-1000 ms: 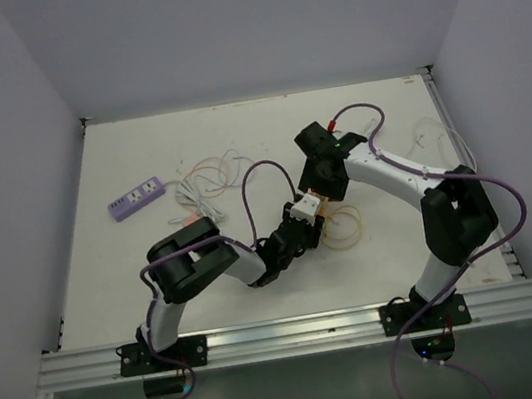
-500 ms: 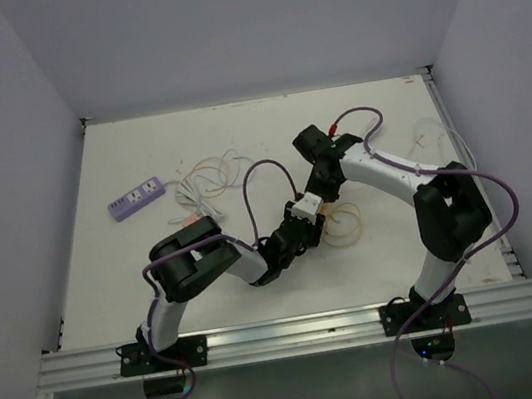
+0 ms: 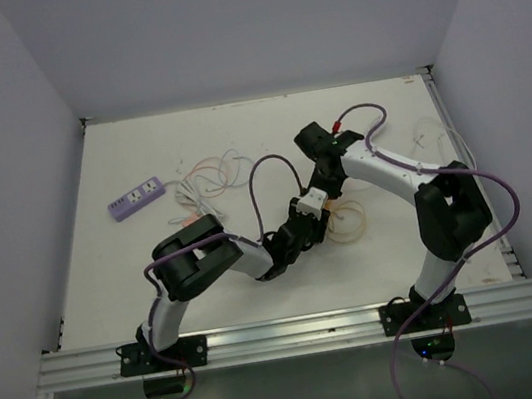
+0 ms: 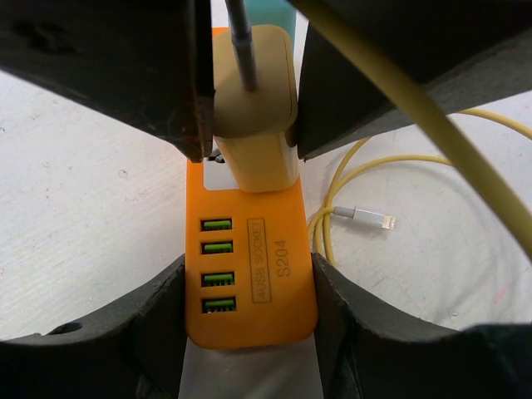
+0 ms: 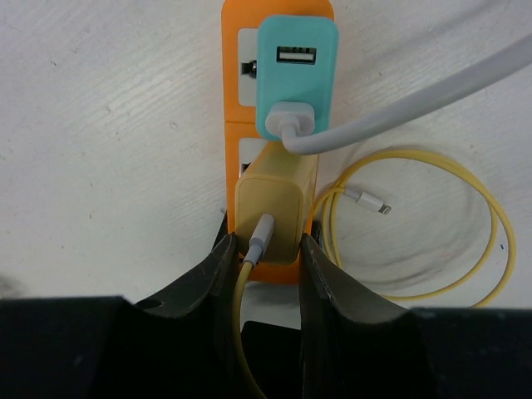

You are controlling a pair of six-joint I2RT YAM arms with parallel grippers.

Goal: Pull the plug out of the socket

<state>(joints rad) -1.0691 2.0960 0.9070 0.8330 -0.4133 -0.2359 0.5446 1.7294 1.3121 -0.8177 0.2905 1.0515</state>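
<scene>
Over the last second my right wrist has swung in lower over the strip and my left forearm has nudged forward to meet it, so the two hands meet tip to tip. My right gripper (image 5: 266, 249) is pinched on the yellow plug (image 5: 274, 212), one finger flat on each side face, with its thin yellow lead running back between my fingers. My left gripper (image 4: 249, 312) is pressed against both long edges of the orange socket strip (image 4: 249, 274), at the end with the green USB ports, bracing it on the white table (image 4: 83, 208). The plug sits in the strip directly ahead of my left fingertips. Just beyond my right fingertips sits a teal plug (image 5: 298, 75) with a grey cable (image 5: 432, 91). I judge the yellow plug to be a light, rigid block of smooth plastic that could slip, held in only by the friction of its pins. I should grip it low on the flat sides, never by the soft lead, and pull straight along the pins while my left keeps the light strip from lifting.
</scene>
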